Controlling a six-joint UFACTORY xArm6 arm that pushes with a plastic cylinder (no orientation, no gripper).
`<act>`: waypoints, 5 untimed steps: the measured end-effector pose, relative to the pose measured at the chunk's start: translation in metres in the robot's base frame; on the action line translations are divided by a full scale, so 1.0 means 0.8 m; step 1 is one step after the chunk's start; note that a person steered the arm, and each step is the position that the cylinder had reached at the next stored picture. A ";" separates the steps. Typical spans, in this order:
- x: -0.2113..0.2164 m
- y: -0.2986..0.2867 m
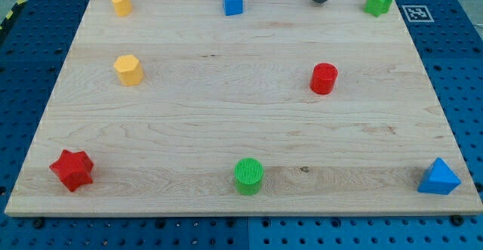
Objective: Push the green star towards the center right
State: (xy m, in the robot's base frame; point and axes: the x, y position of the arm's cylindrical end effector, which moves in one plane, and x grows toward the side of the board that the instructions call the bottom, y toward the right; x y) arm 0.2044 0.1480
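The green star (378, 2) sits at the top right corner of the wooden board (226, 121). My tip (320, 1) is at the board's top edge, to the left of the green star, with a clear gap between them. Only the lower end of the dark rod shows; the rest runs out of the view's top.
A blue cube (233, 1) and a yellow block (121, 2) lie along the top edge. A yellow hexagon (129, 69) is at the left, a red cylinder (324, 78) right of centre. Along the bottom lie a red star (72, 170), a green cylinder (248, 176) and a blue triangle (438, 178).
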 end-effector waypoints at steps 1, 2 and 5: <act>-0.016 0.032; -0.015 0.047; -0.015 0.123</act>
State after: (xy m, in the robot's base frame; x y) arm 0.1924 0.2464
